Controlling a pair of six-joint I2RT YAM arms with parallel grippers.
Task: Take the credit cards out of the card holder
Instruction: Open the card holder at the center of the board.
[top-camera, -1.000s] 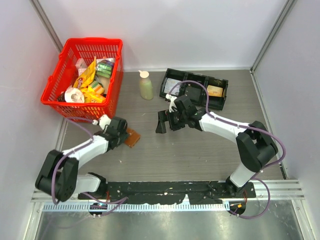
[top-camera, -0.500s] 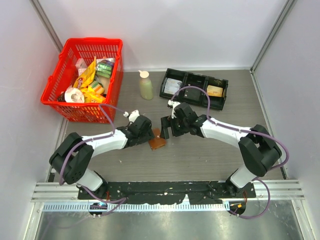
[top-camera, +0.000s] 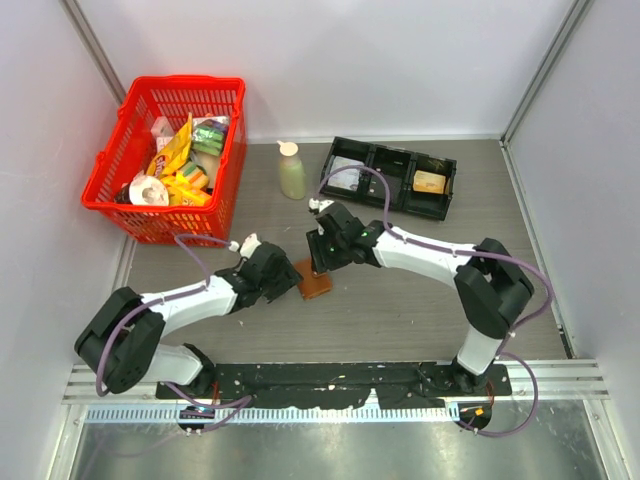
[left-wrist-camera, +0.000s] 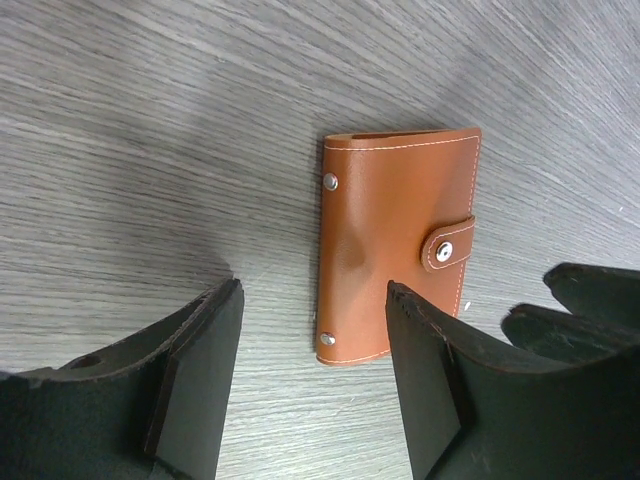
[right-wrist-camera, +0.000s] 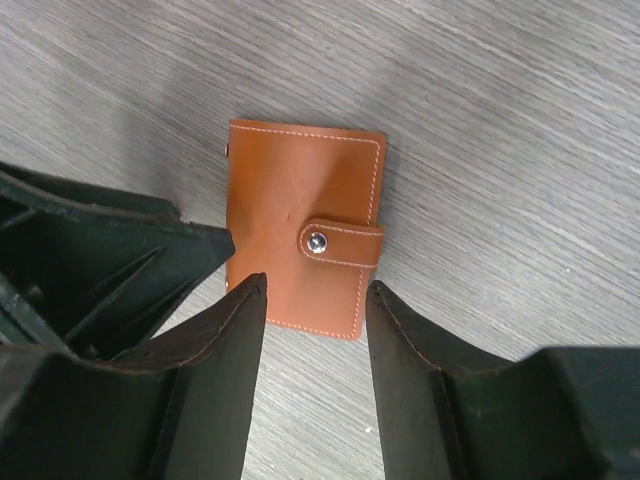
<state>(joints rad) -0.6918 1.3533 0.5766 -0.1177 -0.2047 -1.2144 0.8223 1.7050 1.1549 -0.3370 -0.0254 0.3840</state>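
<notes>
The card holder (top-camera: 316, 285) is a brown leather-like wallet lying flat on the table, closed, with its snap strap fastened. It also shows in the left wrist view (left-wrist-camera: 395, 245) and the right wrist view (right-wrist-camera: 300, 240). No credit cards show; whatever it holds is hidden inside. My left gripper (top-camera: 289, 276) is open and empty just left of it, jaws apart, with the holder's near corner between its fingertips. My right gripper (top-camera: 320, 262) is open and empty just behind and above it (right-wrist-camera: 315, 300), with the holder's near edge between its fingertips. The two grippers nearly meet at the holder.
A red basket (top-camera: 112, 165) of snack packets stands at the back left. A small bottle (top-camera: 291, 170) stands at the back middle. A black three-compartment tray (top-camera: 390, 160) at the back right holds a tan item (top-camera: 430, 182).
The left gripper brought the card holder from the left to the table's middle, then drew back a little. The right gripper moved only a little and partly closed.
</notes>
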